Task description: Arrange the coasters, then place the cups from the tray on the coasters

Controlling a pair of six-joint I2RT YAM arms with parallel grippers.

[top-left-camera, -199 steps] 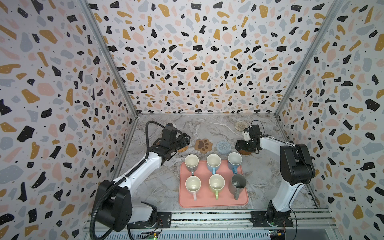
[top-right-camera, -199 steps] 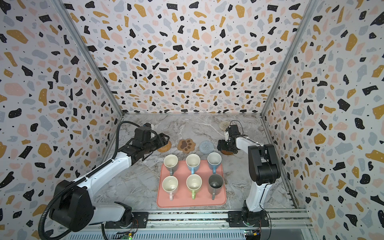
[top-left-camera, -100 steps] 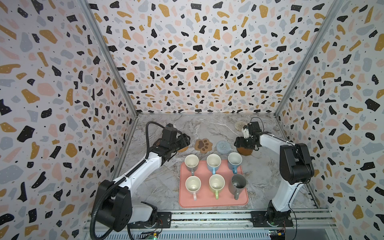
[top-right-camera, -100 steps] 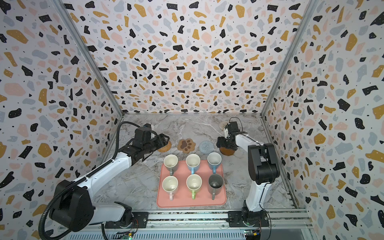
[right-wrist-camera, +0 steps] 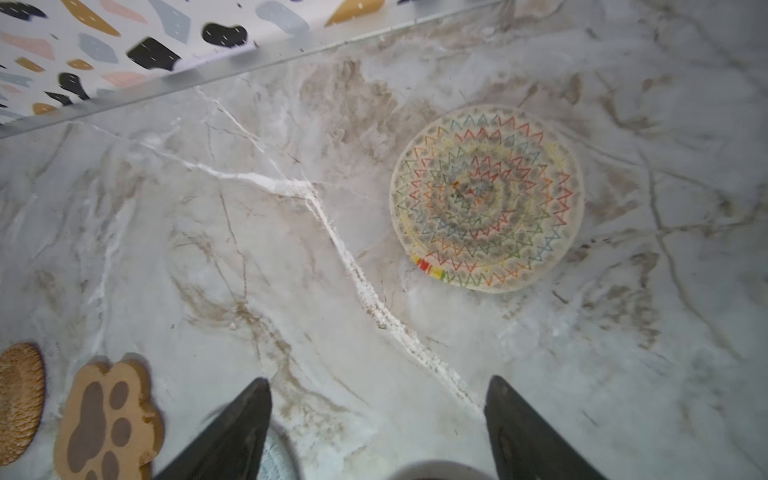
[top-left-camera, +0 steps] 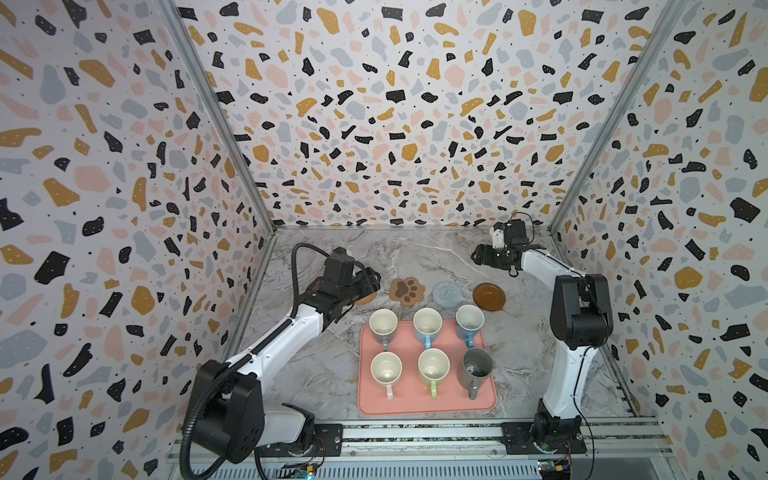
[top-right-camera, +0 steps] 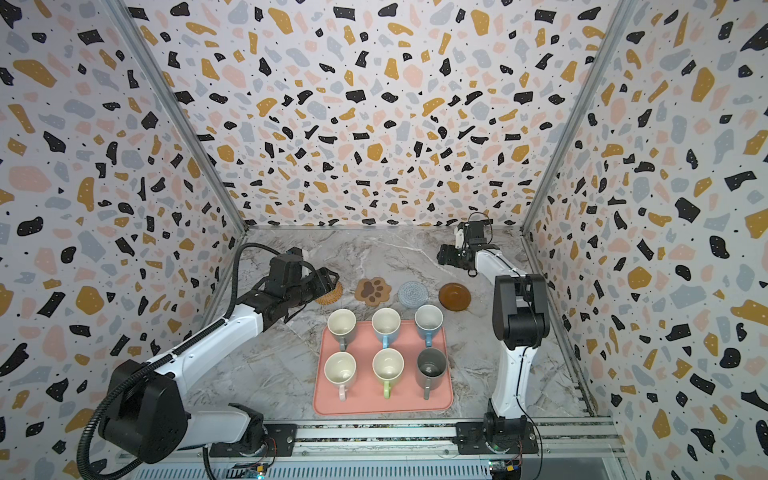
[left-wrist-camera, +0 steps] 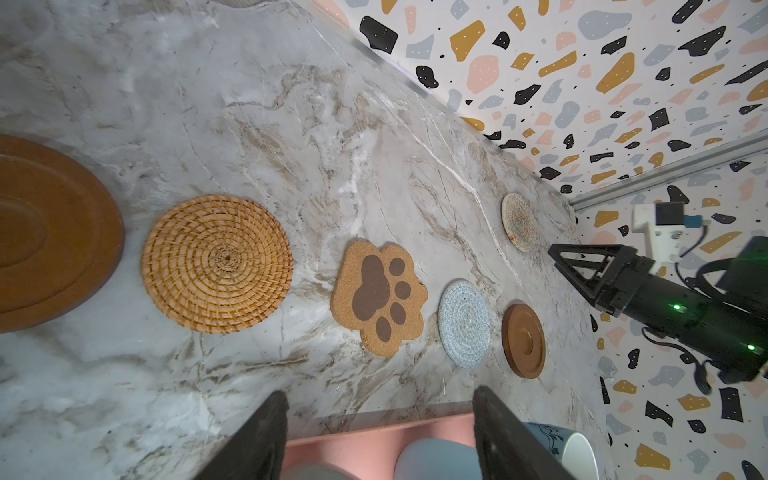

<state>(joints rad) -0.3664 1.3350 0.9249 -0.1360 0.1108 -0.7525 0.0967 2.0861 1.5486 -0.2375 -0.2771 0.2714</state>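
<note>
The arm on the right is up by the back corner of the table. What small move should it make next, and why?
Probably shift the right end effector over the cream woven coaster and lower to grip it. Its jaws stand open and empty, and that coaster lies alone at the back, apart from the row ending at the brown disc.

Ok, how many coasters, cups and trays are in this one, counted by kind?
Coasters: 6 (brown disc, rattan round, paw print, grey-blue crochet, second brown disc, cream woven)
Cups: 6 (grey-beige, light blue, second light blue, pink, light green, dark grey)
Tray: 1
Total: 13
</note>
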